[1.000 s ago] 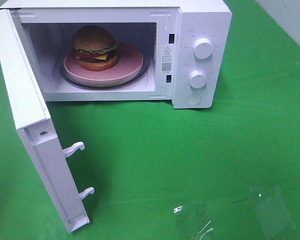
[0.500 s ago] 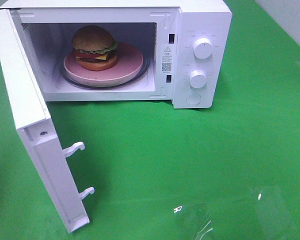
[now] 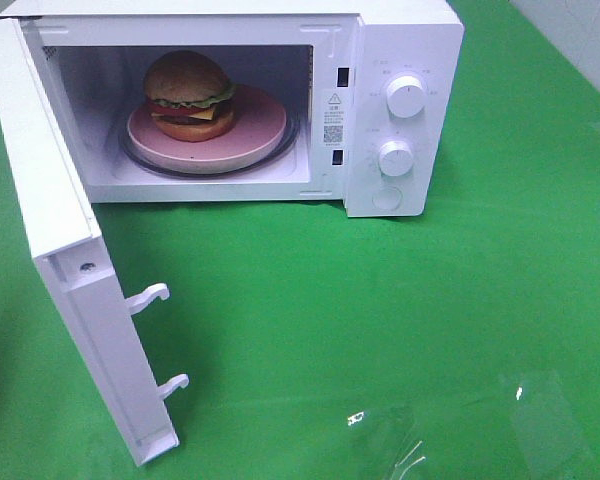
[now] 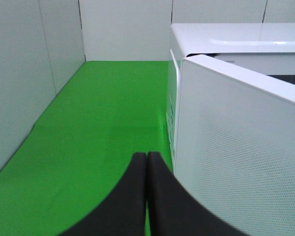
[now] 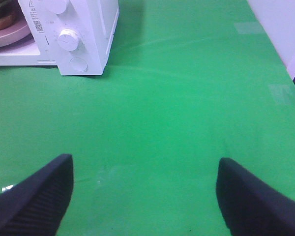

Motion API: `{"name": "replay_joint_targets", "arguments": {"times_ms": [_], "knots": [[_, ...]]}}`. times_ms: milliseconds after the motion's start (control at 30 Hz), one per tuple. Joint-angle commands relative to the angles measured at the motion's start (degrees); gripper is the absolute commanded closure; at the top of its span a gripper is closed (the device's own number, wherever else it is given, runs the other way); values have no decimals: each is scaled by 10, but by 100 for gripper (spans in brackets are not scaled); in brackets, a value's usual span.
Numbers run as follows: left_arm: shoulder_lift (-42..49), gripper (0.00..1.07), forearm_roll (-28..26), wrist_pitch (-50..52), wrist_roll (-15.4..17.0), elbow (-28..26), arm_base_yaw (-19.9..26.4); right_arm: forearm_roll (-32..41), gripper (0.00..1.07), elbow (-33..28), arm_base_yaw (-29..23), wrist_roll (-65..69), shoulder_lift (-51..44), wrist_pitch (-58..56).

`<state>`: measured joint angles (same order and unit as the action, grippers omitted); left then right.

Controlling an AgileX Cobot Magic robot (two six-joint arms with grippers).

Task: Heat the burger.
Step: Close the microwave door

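Observation:
The burger (image 3: 188, 95) sits on a pink plate (image 3: 255, 130) inside the white microwave (image 3: 400, 30), whose door (image 3: 55, 230) stands wide open to the left. A sliver of the burger (image 5: 1, 14) and plate (image 5: 10, 34) shows in the right wrist view. My left gripper (image 4: 146, 162) is shut and empty, just outside the open door's outer face (image 4: 236, 157). My right gripper (image 5: 145, 191) is open and empty over the green cloth, well in front and right of the microwave (image 5: 83, 29). Part of each gripper shows in the exterior view.
The microwave's two knobs (image 3: 407, 97) and round button (image 3: 387, 198) face front. Two door latch hooks (image 3: 148, 296) stick out from the door edge. White walls (image 4: 34, 73) border the green table on the left; tape patches (image 5: 280, 91) lie on the cloth.

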<state>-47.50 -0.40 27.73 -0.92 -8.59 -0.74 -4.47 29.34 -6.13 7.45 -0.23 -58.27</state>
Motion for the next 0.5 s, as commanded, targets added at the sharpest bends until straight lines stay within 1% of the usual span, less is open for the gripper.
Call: {"name": "replay_joint_targets", "arguments": {"times_ms": [33,67,100,133,167,200,233,267,300,333,367,400,433,467,500], "knots": [[-61,107,39,54,65,1,-3,-1,32,-1,3,1,-14,7],[-61,107,39,54,65,1,-3,-1,32,-1,3,1,-14,7],[-74,107,55,64,77,1,-3,-1,32,-1,3,1,-14,7],[-93,107,89,85,95,1,-3,-1,32,-1,3,1,-14,7],[-93,107,89,85,95,1,-3,-1,32,-1,3,1,-14,7],[-113,107,128,105,112,1,-3,-1,32,-1,3,1,-14,7],[-113,107,128,105,112,1,-3,-1,32,-1,3,1,-14,7],[-119,107,141,115,120,0,-3,-1,32,-1,3,1,-14,7],[-133,107,170,134,132,0,-3,-1,33,-1,3,1,-14,7],[-133,107,170,134,132,0,-3,-1,33,-1,3,1,-14,7],[-149,107,199,154,142,0,-3,-1,33,-1,3,1,-14,7],[-149,107,199,154,142,0,-3,-1,33,-1,3,1,-14,7],[-164,107,223,175,150,0,-3,-1,33,-1,3,1,-14,7],[-164,107,223,175,150,0,-3,-1,33,-1,3,1,-14,7],[-182,107,252,202,156,0,-3,-1,33,-1,3,1,-14,7]]}}
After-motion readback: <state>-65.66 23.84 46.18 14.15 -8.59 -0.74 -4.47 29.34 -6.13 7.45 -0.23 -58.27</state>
